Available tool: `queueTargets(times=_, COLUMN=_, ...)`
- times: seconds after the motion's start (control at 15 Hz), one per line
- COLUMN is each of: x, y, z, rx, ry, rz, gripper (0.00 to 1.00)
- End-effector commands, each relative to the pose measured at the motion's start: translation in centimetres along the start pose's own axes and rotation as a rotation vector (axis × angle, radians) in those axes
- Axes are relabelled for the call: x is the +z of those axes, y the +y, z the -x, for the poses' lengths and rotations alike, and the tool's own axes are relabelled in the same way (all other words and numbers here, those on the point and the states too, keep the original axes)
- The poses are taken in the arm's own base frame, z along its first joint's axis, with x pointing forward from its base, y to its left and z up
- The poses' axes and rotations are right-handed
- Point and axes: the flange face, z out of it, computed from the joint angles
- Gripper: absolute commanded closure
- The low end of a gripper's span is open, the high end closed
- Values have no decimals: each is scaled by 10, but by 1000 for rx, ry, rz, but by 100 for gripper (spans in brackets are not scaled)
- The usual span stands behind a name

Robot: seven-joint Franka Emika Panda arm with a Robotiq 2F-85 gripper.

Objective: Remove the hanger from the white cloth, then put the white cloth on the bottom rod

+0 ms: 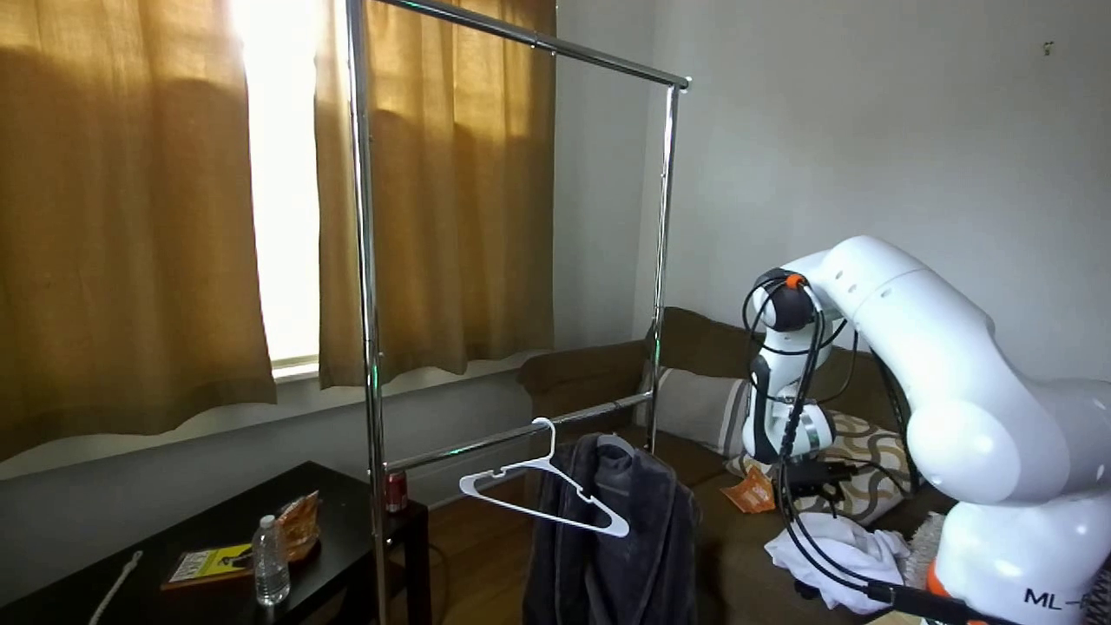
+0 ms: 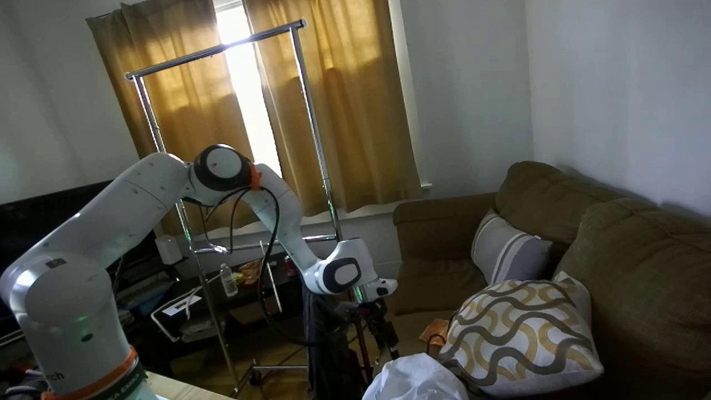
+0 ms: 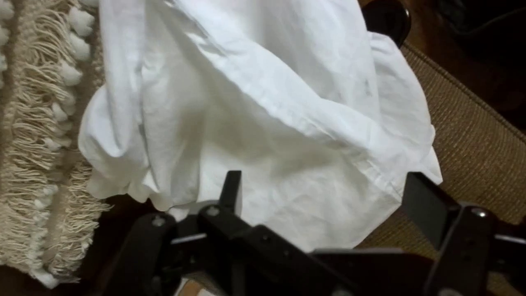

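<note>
One white cloth (image 3: 263, 135), one rack (image 1: 365, 260), one bottle (image 1: 270, 564); two curtains (image 1: 121, 226)

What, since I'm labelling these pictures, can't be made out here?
White cloth, wrist view: part cut off by the top edge; anything beneath hidden by its folds.
Bottom rod, in an exterior view: a stretch hidden behind the arm.
Dark rounded thing, wrist view: partly hidden by the white cloth, so unidentifiable.
Dark garment, in both exterior views: hem cut off by the bottom edge.

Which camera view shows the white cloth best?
The wrist view: there the white cloth is largest, its folds clear, though the frame's top edge crops it. Both exterior views show it smaller and crumpled; in an exterior view the white cloth runs off the frame's bottom.
</note>
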Motion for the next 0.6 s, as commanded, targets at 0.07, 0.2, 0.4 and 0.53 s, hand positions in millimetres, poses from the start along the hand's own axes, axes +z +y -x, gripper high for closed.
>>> queueTargets(times=0.07, x=33, y=-25, z=-21, rx=-8, ry=-38, rz=-18, gripper=0)
queueTargets(times=0.2, x=47, y=-34, z=-25, rx=13, ry=-55, rz=-28, gripper=0)
queueTargets(times=0.4, x=66, y=-40, z=-30, rx=22, ry=-57, rz=-1, gripper=0)
queueTargets(times=0.53, x=77, y=-43, z=-33, rx=27, ry=-63, rz=8, gripper=10)
